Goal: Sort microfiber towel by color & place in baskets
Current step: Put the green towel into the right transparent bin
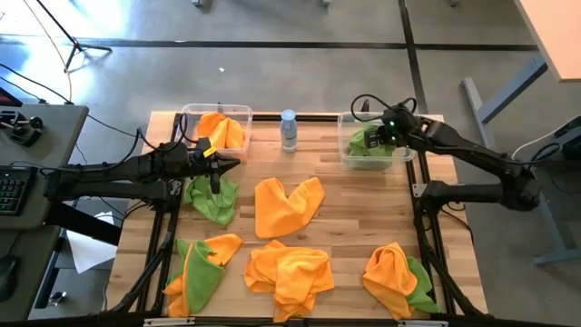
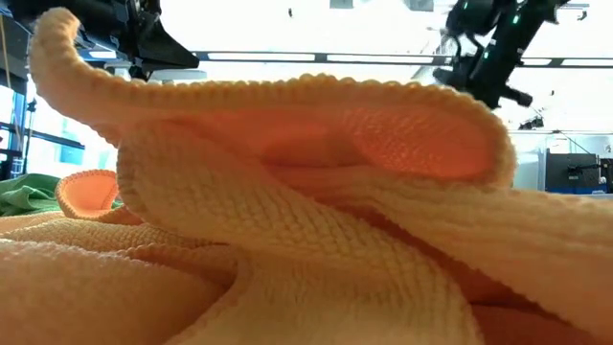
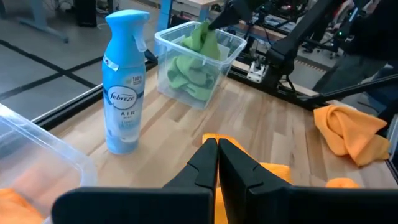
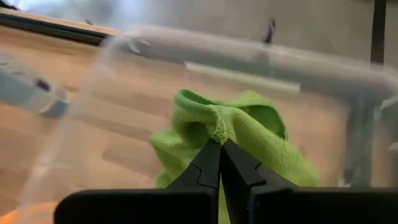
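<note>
The left basket (image 1: 192, 116) at the far left holds orange towels (image 1: 222, 129). The right basket (image 1: 347, 156) at the far right holds green towels (image 3: 186, 74). My right gripper (image 1: 379, 136) is over the right basket, shut on a green towel (image 4: 249, 134). My left gripper (image 1: 225, 165) is shut and empty, just in front of the left basket and above a green towel (image 1: 213, 202) that lies on the table. Its shut fingers (image 3: 205, 165) show in the left wrist view. My right gripper pinches a bunched fold at the top of the green towel (image 4: 217, 129) between its two fingers. The towel hangs below the fingers (image 3: 205, 34), inside the right basket's walls, over the other green towels there.
A blue spray bottle (image 1: 289, 129) stands between the baskets. Loose towels lie on the table: an orange one (image 1: 286, 204) at the middle, an orange heap (image 1: 290, 272) near the front, and orange-and-green heaps at front left (image 1: 200, 268) and front right (image 1: 398, 277). An orange towel (image 2: 287, 220) fills the low view.
</note>
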Motion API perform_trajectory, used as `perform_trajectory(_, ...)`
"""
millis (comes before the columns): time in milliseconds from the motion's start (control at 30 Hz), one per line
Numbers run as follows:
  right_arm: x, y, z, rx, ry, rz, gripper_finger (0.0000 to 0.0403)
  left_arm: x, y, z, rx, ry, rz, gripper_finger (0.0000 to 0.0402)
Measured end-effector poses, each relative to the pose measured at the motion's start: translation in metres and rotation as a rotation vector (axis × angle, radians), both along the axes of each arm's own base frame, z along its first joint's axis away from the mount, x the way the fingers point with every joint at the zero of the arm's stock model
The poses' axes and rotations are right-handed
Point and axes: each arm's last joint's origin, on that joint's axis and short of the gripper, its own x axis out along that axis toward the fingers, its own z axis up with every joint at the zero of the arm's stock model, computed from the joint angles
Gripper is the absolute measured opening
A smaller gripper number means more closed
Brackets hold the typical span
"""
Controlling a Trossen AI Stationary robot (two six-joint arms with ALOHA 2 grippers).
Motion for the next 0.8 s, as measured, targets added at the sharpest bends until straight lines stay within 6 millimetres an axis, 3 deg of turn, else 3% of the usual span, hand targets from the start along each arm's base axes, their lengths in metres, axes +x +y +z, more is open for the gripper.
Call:
perform_trajectory(467, 0.024, -0.060, -0.048, 0.268, 0.121, -0.086, 0.0000, 0.000, 0.001, 0.000, 0.012, 0.004, 0.042, 0.0000)
perform_trajectory(800, 0.034, -0.076, -0.084, 0.412, 0.203, -0.059, 0.0000, 0.000, 0.001, 0.000, 0.012, 0.005, 0.041, 0.0000)
